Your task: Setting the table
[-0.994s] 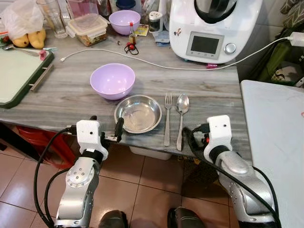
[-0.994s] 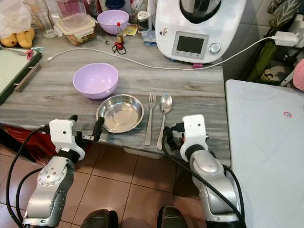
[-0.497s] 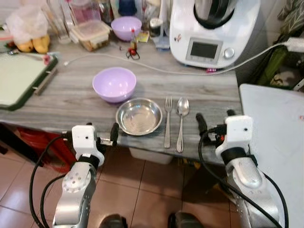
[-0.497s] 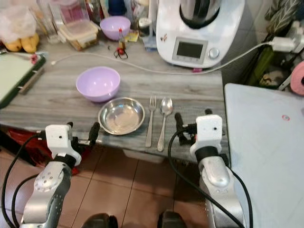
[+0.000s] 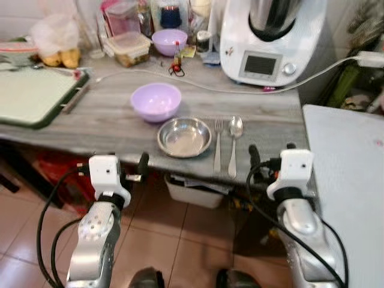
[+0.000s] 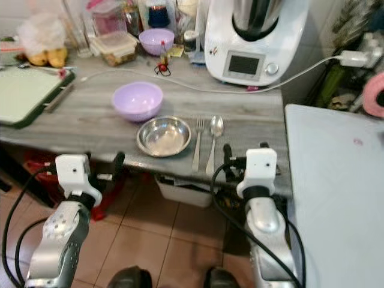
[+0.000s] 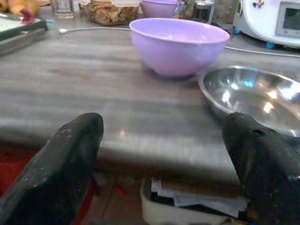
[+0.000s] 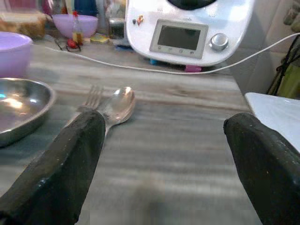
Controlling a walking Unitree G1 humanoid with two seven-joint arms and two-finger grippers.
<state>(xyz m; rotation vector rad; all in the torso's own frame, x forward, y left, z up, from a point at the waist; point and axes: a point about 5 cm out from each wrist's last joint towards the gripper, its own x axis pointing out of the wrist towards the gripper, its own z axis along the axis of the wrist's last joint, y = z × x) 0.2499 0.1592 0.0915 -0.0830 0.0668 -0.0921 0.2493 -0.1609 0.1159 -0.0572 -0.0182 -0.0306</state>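
Judging by how things lie, the place setting looks close to finished: a steel bowl sits near the front edge of the grey worktop, with a fork just to its right and a spoon beside the fork, the two lying parallel with their handles toward the robot. A purple bowl stands just behind and to the left of the steel bowl, touching it or nearly so; the wrist view cannot settle which. Whether anything more belongs to the setting, such as a glass or a knife, cannot be told from here, so what remains is at most a small addition or a final check.

Both arms are held low in front of the worktop's edge, clear of everything on it. The left gripper has its fingers spread wide and holds nothing; it looks along the worktop toward the purple bowl and the steel bowl, which lies ahead and toward the robot's right. The right gripper is likewise wide apart and empty, with the spoon and fork ahead of it and slightly toward the robot's left.

Farther back stand a white kitchen machine, a second purple bowl and a green tray.
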